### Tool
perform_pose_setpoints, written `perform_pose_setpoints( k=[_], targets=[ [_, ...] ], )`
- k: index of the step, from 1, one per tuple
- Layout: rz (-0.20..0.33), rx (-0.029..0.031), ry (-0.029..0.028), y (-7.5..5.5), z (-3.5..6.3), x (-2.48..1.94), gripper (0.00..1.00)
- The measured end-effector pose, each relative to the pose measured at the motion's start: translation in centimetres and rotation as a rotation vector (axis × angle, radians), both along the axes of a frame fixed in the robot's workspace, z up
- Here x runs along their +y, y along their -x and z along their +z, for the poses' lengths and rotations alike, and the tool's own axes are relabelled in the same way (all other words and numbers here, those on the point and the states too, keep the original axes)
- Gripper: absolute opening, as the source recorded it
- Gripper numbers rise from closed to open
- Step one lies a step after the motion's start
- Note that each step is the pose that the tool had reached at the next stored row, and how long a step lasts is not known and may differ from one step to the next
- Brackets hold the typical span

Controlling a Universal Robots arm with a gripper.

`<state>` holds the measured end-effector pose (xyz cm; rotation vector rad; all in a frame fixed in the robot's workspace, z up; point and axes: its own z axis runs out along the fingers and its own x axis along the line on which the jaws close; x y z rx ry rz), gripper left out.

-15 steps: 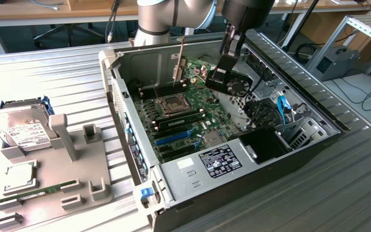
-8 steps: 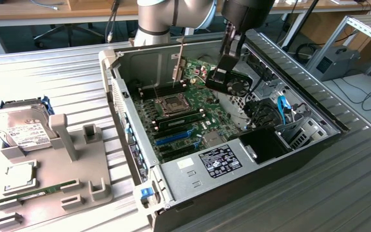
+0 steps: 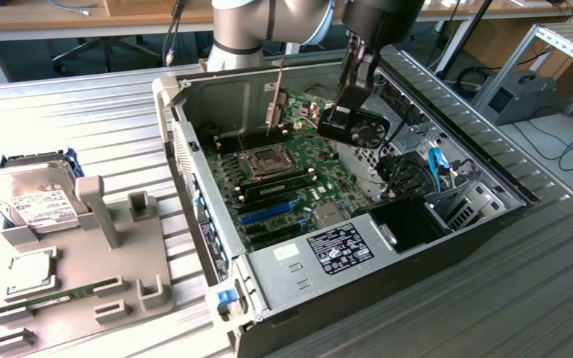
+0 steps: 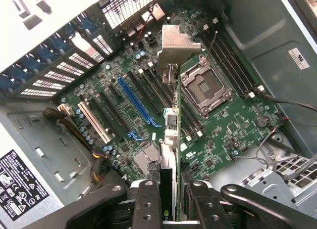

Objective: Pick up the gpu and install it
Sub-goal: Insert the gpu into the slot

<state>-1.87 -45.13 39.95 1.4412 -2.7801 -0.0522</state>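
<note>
Arm reaches down from 12 o'clock into the open computer case (image 3: pixel 266 276). Gripper (image 4: pixel 168 202) jaws pinch the gpu (image 4: pixel 171 135) edge-on, hung above the motherboard (image 4: pixel 223 125), bracket end toward the CPU socket (image 4: pixel 205 88).

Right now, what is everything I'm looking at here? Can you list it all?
computer case: one, grey and black, open, on the metal table.
motherboard: one, green, inside the case, CPU socket empty.
blue slot: one, on the motherboard.
gpu: one, green board with black fan and silver bracket, held above the motherboard.
hard drive: one, silver with white label, exterior view's left.
parts holder: one, grey, beside the case.
memory stick: one, green, on the holder.
table: one, ribbed metal.
gripper: one, black, shut on the gpu.
</note>
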Motion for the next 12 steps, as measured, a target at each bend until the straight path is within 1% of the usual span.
perform_pose_setpoints(
  k=[12],
  targets=[
    [0.054, 0.0, 0.0001, 0.0, 0.0, 0.0, 0.26]
  ],
)
